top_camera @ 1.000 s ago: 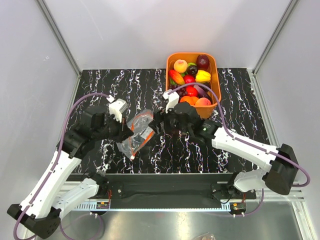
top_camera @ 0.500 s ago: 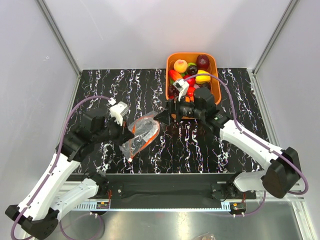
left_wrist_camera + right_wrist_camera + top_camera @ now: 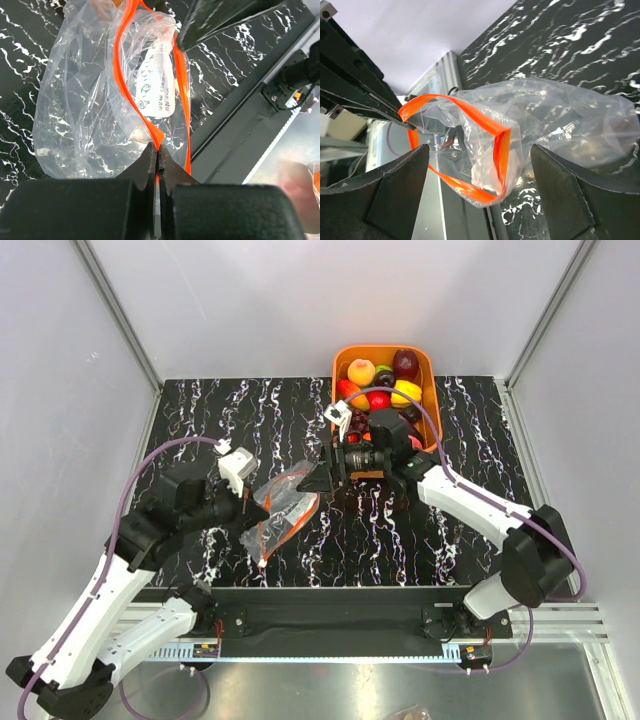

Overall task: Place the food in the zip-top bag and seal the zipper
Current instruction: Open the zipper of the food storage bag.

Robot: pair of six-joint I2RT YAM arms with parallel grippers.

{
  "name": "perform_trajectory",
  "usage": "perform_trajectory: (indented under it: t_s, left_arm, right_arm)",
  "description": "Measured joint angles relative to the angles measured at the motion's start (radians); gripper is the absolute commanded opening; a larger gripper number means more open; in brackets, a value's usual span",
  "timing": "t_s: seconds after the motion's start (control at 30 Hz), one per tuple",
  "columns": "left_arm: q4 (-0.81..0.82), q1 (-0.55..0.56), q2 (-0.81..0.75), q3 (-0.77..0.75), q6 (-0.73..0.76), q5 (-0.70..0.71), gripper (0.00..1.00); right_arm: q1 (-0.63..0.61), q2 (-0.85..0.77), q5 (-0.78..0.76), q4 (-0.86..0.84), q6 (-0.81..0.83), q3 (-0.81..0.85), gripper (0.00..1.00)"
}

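The zip-top bag (image 3: pixel 285 502) lies clear and crinkled at the table's middle, its mouth held open. My left gripper (image 3: pixel 250 508) is shut on the red-orange zipper (image 3: pixel 125 75) strip at its fingertips (image 3: pixel 150 152). The bag (image 3: pixel 85 100) shows only a white label inside. My right gripper (image 3: pixel 318 478) is open and empty, its fingers (image 3: pixel 395 190) spread on either side of the bag's open mouth (image 3: pixel 465 112). The food (image 3: pixel 385 380) lies piled in the orange basket behind the right wrist.
The orange basket (image 3: pixel 433 390) stands at the table's back right edge, close behind my right arm. The black marbled table (image 3: pixel 230 420) ends at a metal rail (image 3: pixel 330 615) along the front. Grey walls close in the sides and back.
My right arm has turned its wrist while its open fingers stay at the bag's mouth. The bag's mouth has spread wider. My left gripper still holds the strip.
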State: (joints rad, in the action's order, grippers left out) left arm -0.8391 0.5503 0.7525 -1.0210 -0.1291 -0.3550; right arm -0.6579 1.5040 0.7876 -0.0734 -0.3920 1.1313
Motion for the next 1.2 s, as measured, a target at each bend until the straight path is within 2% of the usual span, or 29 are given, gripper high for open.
perform_trajectory:
  t_s: [0.1, 0.2, 0.33, 0.37, 0.5, 0.57, 0.6, 0.67, 0.8, 0.9, 0.97, 1.0, 1.03, 1.13, 1.2]
  left_arm:
    - [-0.003, 0.003, -0.005, 0.0, 0.002, -0.012, 0.0]
    - [-0.007, 0.006, -0.005, -0.002, 0.006, -0.022, 0.0]
    - [-0.013, 0.008, -0.005, -0.008, 0.008, -0.029, 0.0]
    - [-0.015, 0.008, -0.005, -0.01, 0.008, -0.029, 0.0]
    - [-0.018, 0.008, -0.004, -0.013, 0.009, -0.028, 0.0]
    - [-0.019, 0.008, -0.002, -0.013, 0.009, -0.027, 0.0]
    - [-0.021, 0.008, 0.0, -0.015, 0.009, -0.026, 0.0]
    - [-0.025, 0.008, 0.007, -0.021, 0.009, -0.026, 0.0]
    - [-0.028, 0.008, 0.018, -0.036, 0.009, -0.024, 0.0]
    - [-0.035, 0.008, 0.027, -0.058, 0.007, -0.024, 0.0]
    - [-0.035, 0.008, 0.031, -0.071, 0.003, -0.024, 0.0]
    - [-0.035, 0.008, 0.035, -0.078, -0.001, -0.025, 0.0]
    - [-0.034, 0.008, 0.038, -0.082, -0.004, -0.026, 0.0]
    - [-0.027, 0.008, 0.056, -0.087, -0.014, -0.031, 0.0]
    - [-0.013, 0.012, 0.076, -0.087, -0.021, -0.03, 0.0]
  right_arm:
    - [0.0, 0.016, 0.051, -0.05, -0.024, -0.002, 0.84]
    - [0.0, 0.025, 0.126, -0.135, -0.06, -0.006, 0.62]
    - [0.002, 0.032, 0.195, -0.219, -0.095, -0.011, 0.45]
    - [0.003, 0.032, 0.21, -0.245, -0.108, -0.018, 0.37]
    - [0.004, 0.032, 0.256, -0.318, -0.145, -0.053, 0.2]
    - [0.004, 0.032, 0.266, -0.333, -0.153, -0.069, 0.2]
    - [0.004, 0.031, 0.271, -0.335, -0.155, -0.079, 0.16]
    - [0.003, 0.027, 0.269, -0.321, -0.145, -0.087, 0.15]
    - [-0.035, -0.011, 0.145, -0.148, -0.026, -0.068, 0.17]
    - [-0.105, -0.056, -0.052, -0.006, 0.063, -0.036, 0.21]
    - [-0.139, -0.089, -0.202, 0.058, 0.111, -0.027, 0.12]
    - [-0.145, -0.101, -0.274, 0.077, 0.122, -0.027, 0.13]
    - [-0.148, -0.114, -0.36, 0.098, 0.134, -0.027, 0.18]
    - [-0.146, -0.13, -0.615, 0.129, 0.15, -0.032, 0.15]
    - [-0.156, -0.138, -0.732, 0.126, 0.144, -0.048, 0.34]
